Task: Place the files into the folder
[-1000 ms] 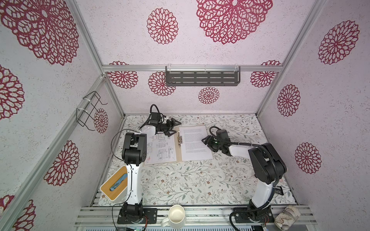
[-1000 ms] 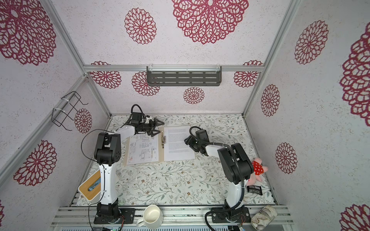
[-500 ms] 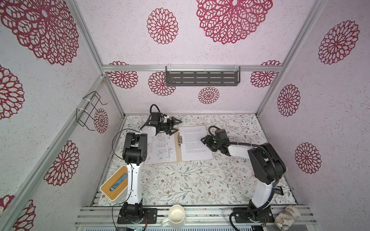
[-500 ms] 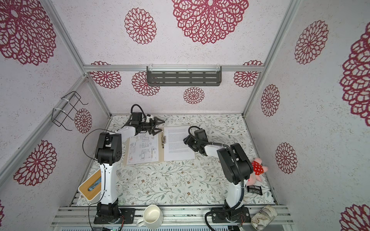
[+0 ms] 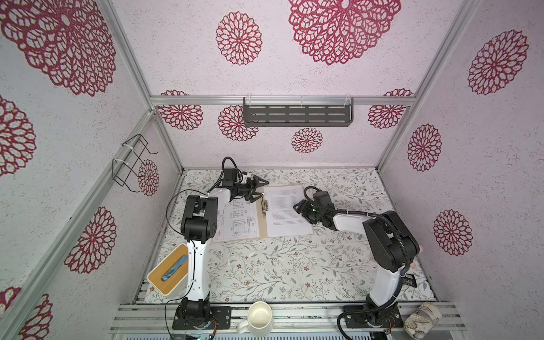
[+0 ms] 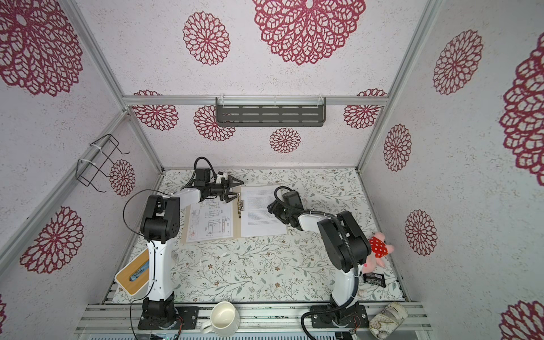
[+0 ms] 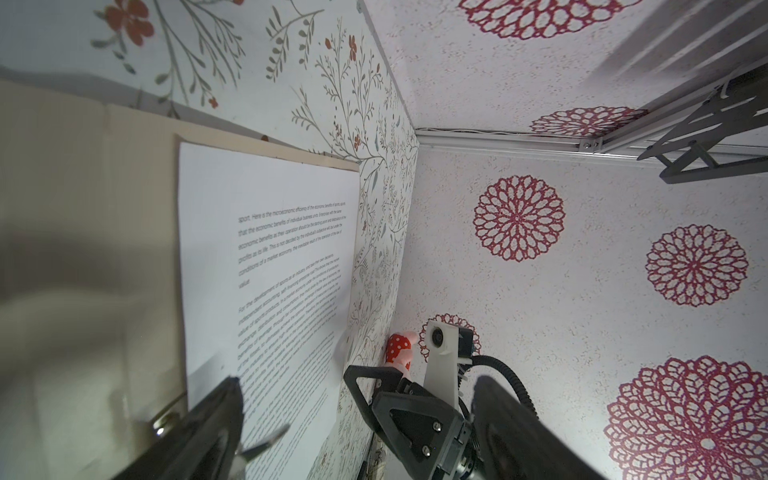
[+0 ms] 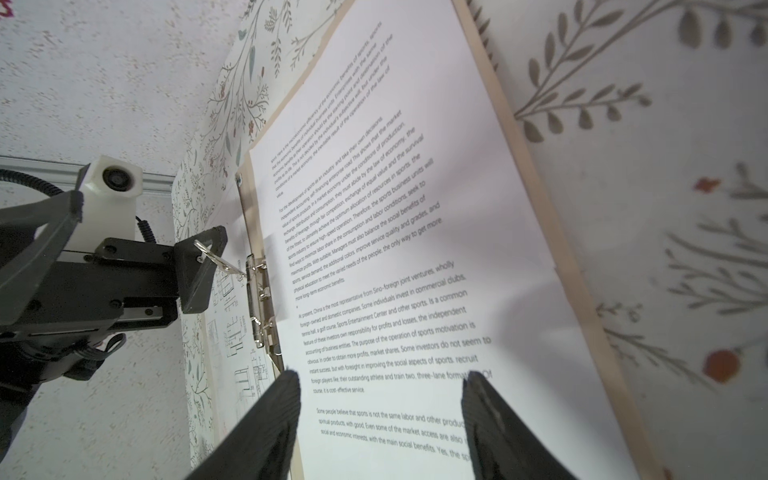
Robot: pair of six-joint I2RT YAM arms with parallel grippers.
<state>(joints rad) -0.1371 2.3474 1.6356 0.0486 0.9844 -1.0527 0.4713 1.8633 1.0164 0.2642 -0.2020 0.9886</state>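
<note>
Top views, folder: the folder [image 5: 263,225] lies open and flat in both top views. Its spine runs from the near edge toward the back wall, crosswise to the left claw's reach.
Top views, files: the drawing sheet [image 5: 238,220] lies on the flap beneath the left claw's arm. The text sheet [image 5: 284,210] lies on the flap beyond that claw's tips. The long edges of both run with the spine.
Top views, left claw: the left claw [image 5: 262,190] is spread wide and empty at the spine's far end, with the metal clip [image 5: 265,205] just beside its nearer finger.
Top views, right claw: the right claw [image 5: 298,210] is partly spread and grips nothing. It sits over the text sheet's outer long edge, and whether it presses the paper cannot be told.
Left wrist view, sheet: white paper with dark printed lines [image 7: 270,249] stretches away ahead of the left claw, on beige board [image 7: 83,208].
Right wrist view, right claw: its fingers [image 8: 282,415] stand apart with bare printed paper between them.
Right wrist view, clip: the raised wire lever [image 8: 218,261] meets one fingertip of the left claw. Black line work shows on the sheet beyond the clip.
</note>
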